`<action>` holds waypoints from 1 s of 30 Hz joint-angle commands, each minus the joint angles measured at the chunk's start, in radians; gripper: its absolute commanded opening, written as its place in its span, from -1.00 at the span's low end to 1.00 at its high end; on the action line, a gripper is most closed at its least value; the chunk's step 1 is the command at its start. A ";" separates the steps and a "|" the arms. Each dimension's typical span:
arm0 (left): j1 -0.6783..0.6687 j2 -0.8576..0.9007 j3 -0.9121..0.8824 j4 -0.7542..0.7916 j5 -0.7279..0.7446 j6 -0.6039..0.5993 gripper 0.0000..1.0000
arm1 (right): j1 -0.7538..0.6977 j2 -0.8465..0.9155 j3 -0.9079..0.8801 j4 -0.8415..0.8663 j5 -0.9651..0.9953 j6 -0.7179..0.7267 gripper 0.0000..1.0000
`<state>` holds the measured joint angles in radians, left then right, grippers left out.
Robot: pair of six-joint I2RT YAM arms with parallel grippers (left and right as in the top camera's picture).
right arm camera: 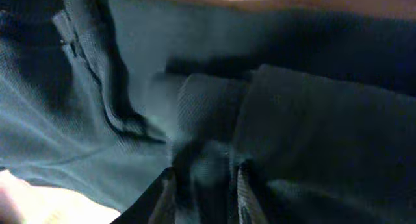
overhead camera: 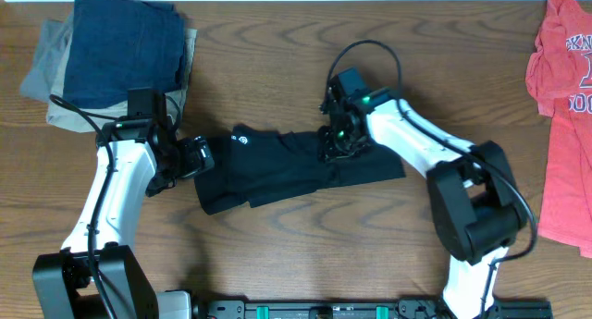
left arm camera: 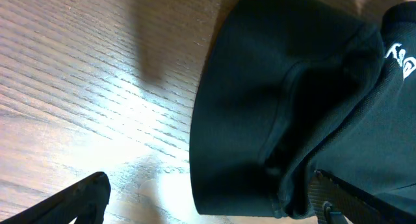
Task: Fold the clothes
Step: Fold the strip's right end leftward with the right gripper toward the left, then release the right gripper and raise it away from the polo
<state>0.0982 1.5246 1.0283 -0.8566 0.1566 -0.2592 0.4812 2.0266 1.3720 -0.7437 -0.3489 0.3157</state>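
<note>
The bench (overhead camera: 277, 69) is dark brown wood with a strong wavy grain. At its far left corner sits a stack of folded garments: a navy one (overhead camera: 125, 37) on top, a tan one (overhead camera: 191, 53) showing along the right edge beneath it, and a grey one (overhead camera: 42, 71) sticking out on the left. A red t-shirt (overhead camera: 564, 134) with pale printed lettering lies flat at the right edge, partly cut off by the frame.

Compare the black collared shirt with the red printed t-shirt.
The black soft-fabric collared shirt lies bunched mid-table; the red printed t-shirt lies spread at the right edge. The right end effector is part open at the black one; nothing touches the red one. Both lie on the wooden table.
</note>
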 commanded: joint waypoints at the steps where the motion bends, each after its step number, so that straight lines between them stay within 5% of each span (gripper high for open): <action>1: 0.008 0.000 0.016 -0.003 -0.008 -0.004 0.96 | 0.010 0.011 0.007 0.016 -0.048 0.004 -0.41; 4: 0.008 0.000 0.016 -0.004 -0.009 -0.004 0.96 | -0.008 -0.006 0.067 -0.028 -0.042 -0.022 -0.14; 7: 0.008 0.000 0.016 -0.008 -0.012 -0.005 0.96 | -0.041 -0.027 0.157 -0.116 -0.005 -0.048 0.64; 10: 0.008 0.000 0.015 -0.014 -0.018 -0.004 0.96 | -0.090 -0.039 0.273 -0.244 0.061 -0.076 0.95; 17: 0.074 0.023 0.015 -0.009 -0.085 0.014 0.96 | -0.212 -0.039 0.455 -0.457 0.222 -0.097 0.98; 24: 0.238 0.099 0.015 0.031 0.358 0.266 0.96 | -0.319 -0.039 0.456 -0.505 0.237 -0.112 0.99; 30: 0.262 0.241 0.010 0.032 0.456 0.298 0.96 | -0.334 -0.039 0.456 -0.506 0.237 -0.112 0.99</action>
<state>0.3573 1.6993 1.0283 -0.8211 0.4778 -0.0376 0.1452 2.0041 1.8187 -1.2461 -0.1211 0.2218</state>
